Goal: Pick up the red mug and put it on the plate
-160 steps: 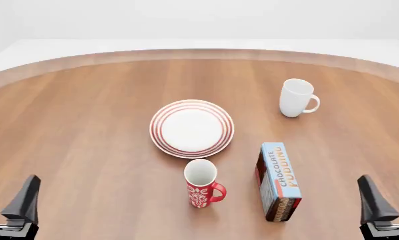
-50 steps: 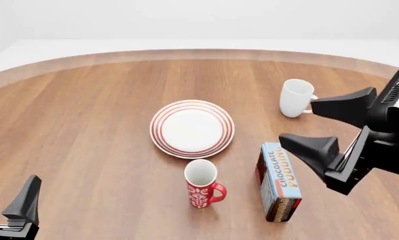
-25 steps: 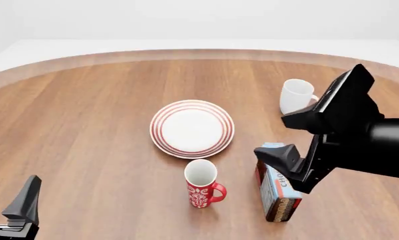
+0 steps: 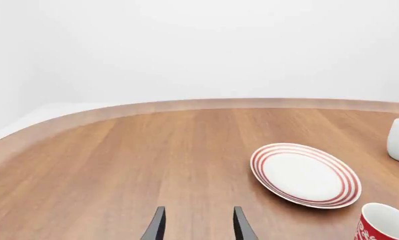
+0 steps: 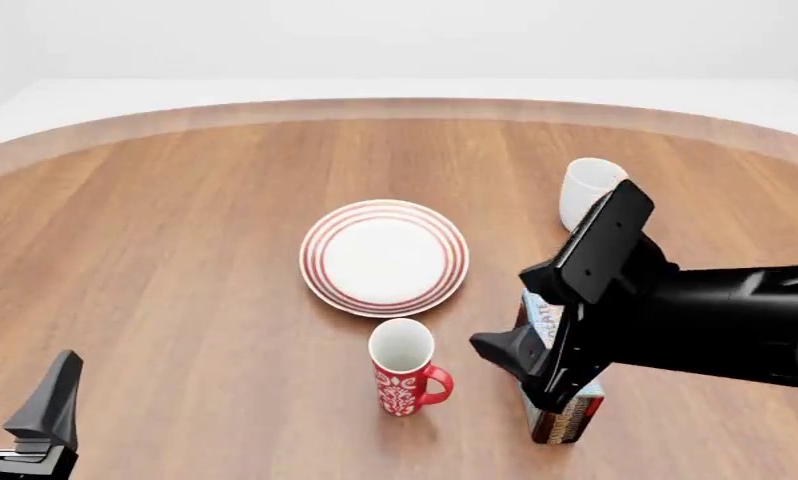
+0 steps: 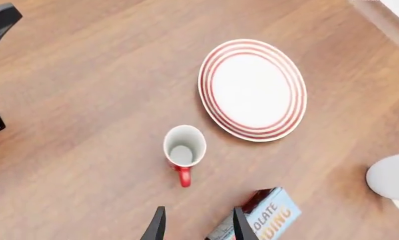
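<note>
While my right pincer (image 5: 530,318) hung above the bench (image 5: 172,250) with its jaws spread and nothing between them, it sat over the chocolate pudding box (image 5: 566,412), just right of the red mug (image 5: 405,367). Mug stood upright on the bench, handle toward the right, untouched. From the right wrist view the fingertips (image 6: 157,226) framed bare wood near the box (image 6: 259,214), mug (image 6: 184,148) a bit beyond. Plate (image 5: 384,257) lay flat just behind the mug, apart from it, nothing on it. White mug (image 5: 585,190) stood farther back on the right, partly hidden by my right arm. My left pincer (image 5: 19,400) was parked at the near left edge, jaws released, holding nothing.
</note>
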Available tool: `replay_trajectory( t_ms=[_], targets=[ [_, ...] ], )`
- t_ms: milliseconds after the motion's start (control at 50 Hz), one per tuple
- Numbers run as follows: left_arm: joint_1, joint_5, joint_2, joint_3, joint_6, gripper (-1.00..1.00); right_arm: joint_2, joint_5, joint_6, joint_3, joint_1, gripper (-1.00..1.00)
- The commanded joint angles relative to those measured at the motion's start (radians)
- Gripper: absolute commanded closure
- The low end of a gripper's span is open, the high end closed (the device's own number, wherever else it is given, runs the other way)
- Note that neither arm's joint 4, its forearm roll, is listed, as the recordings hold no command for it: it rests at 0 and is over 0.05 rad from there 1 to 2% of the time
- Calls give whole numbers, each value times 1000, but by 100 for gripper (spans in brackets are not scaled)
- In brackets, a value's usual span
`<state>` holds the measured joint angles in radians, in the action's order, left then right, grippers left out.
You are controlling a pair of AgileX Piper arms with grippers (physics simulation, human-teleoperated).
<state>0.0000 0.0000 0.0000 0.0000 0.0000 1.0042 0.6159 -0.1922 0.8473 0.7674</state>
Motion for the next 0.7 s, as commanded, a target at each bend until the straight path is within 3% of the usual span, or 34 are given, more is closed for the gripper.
replay_trajectory(
  t_ms=[20,700],
  targets=[
    [0,0,0,0,0,-100,42,-48,23,-25,26,-100],
    [0,0,0,0,0,-100,168,-181,47,-45,45,-100]
  ],
)
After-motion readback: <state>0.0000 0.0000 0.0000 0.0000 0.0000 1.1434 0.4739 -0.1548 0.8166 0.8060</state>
